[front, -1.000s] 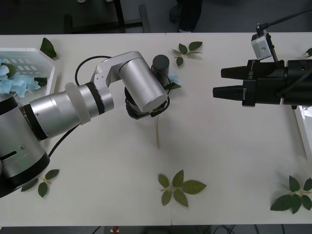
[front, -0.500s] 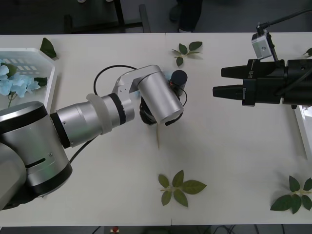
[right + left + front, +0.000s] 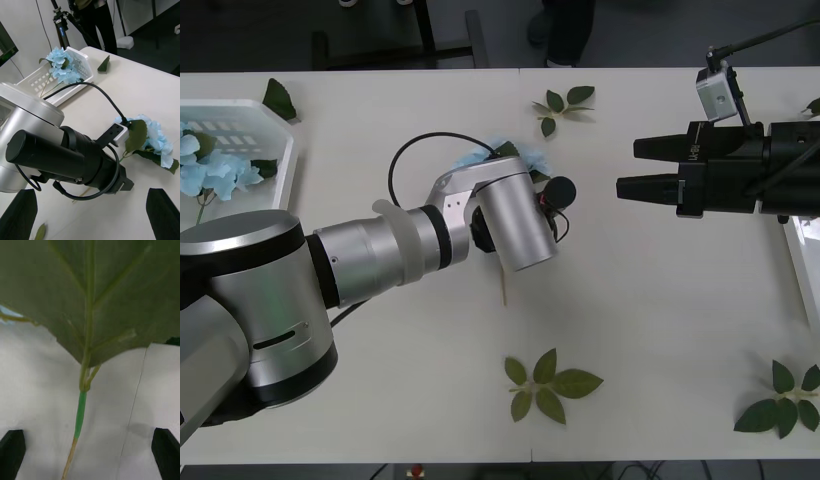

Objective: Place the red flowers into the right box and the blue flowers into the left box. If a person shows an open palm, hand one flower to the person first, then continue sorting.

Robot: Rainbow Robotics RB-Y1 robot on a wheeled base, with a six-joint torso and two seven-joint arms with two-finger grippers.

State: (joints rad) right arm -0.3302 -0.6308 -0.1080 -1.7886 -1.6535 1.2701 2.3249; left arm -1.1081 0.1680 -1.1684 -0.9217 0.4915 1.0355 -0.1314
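Note:
One of the blue flowers [image 3: 502, 152] lies mid-table, mostly covered by my left arm's wrist [image 3: 515, 222]; its pale stem [image 3: 503, 285] sticks out toward me. In the left wrist view my left gripper [image 3: 90, 444] is open, with the stem [image 3: 78, 416] running between its black fingers below a broad leaf [image 3: 90, 296]. More blue flowers [image 3: 210, 165] rest in the left box [image 3: 255, 105]. My right gripper [image 3: 627, 169] hovers open to the right of the flower [image 3: 155, 137]. A thin rim of the right box [image 3: 805, 270] shows at the right edge. The red flowers are out of view.
Loose leaf sprigs lie at the far middle [image 3: 565, 103], the near middle [image 3: 548, 385], the near right [image 3: 785, 402] and the near left [image 3: 275, 365]. A single leaf [image 3: 278, 98] sits by the left box. A black cable [image 3: 420, 150] loops off my left wrist.
My left arm has swung to the right and a little nearer, over the blue flower, whose petals now show beyond the wrist. The right arm has not moved.

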